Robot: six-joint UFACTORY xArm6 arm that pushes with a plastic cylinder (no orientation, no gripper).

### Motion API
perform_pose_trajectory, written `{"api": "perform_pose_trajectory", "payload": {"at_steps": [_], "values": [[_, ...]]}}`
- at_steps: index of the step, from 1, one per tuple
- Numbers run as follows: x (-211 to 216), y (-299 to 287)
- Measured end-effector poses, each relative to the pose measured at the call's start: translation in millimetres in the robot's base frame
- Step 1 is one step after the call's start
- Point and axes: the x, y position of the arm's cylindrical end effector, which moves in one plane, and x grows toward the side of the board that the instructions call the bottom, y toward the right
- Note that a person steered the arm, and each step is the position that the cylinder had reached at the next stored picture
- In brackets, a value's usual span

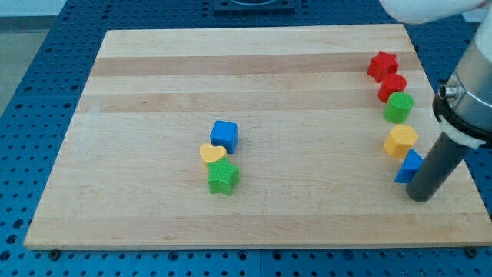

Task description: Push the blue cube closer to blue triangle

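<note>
The blue cube [224, 135] sits near the middle of the wooden board [138, 115]. The blue triangle [408, 167] lies at the view's right, partly hidden behind my rod. My tip [420, 197] rests on the board just below and right of the blue triangle, close to it or touching it, far to the right of the blue cube.
A yellow heart [212, 154] and a green star [223, 178] sit just below the blue cube. Along the view's right edge stand a red star [381, 65], a red block [392, 87], a green cylinder [398, 108] and a yellow hexagon [400, 141].
</note>
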Motion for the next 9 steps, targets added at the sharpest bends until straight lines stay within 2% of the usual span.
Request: {"api": "perform_pose_trajectory", "payload": {"at_steps": [1,3,4,6,7,8,9], "values": [[0.0,-33.8],[-10.2,-157.8],[-45.7,-184.6],[-178.4,-201.9],[-199.6,-247.3],[-199.6,-312.4],[-155.9,-323.4]]}}
